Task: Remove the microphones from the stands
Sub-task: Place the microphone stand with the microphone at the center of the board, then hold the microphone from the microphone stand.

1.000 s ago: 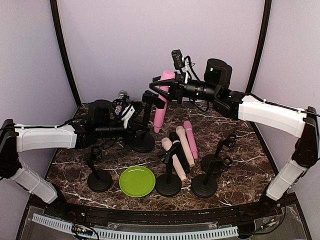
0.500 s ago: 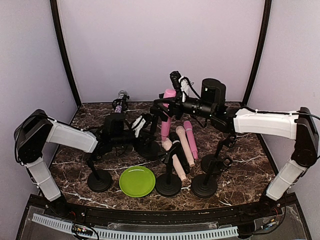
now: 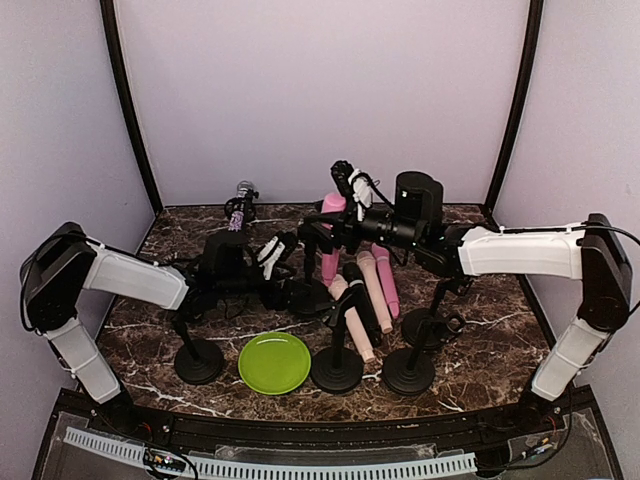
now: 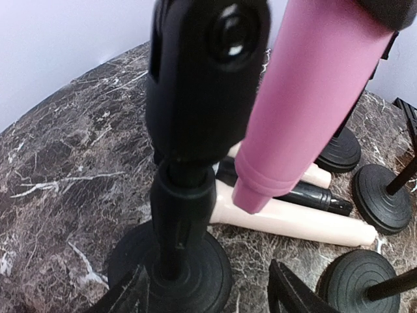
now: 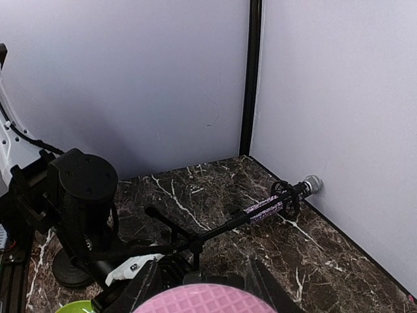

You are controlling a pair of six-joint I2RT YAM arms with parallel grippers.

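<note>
Pink mic [image 3: 329, 243] — clenched in the right pincer [image 3: 320, 226] — hangs at one o'clock of the stand [image 4: 184, 215]; left pincer [image 4: 208, 295] released.

Near-upright pink microphone [image 3: 329, 238], tail down, just beside upright black stand [image 4: 182, 195].

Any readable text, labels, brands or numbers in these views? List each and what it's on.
None can be read in any view.
The pink microphone, black stand and green plate show no print or markings.
</note>
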